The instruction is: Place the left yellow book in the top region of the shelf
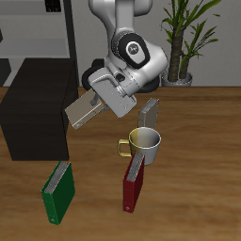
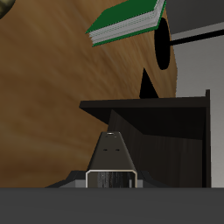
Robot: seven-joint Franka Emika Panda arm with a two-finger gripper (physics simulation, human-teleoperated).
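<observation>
Tan left yellow book (image 1: 85,109) tilted in fingers (image 1: 97,91), above table

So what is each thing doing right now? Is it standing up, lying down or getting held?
left yellow book: in the air, tilted, held by the gripper beside the shelf.
shelf: sits on the table, nothing on its top.
green book: standing upright.
dark red book: standing upright, close to the mug.
mug: upright.
second greyish-yellow book: standing behind the mug.

Shelf (image 1: 33,104) cut off at frame edge; hand (image 1: 102,97) fingertips hidden behind book (image 1: 85,109).
</observation>
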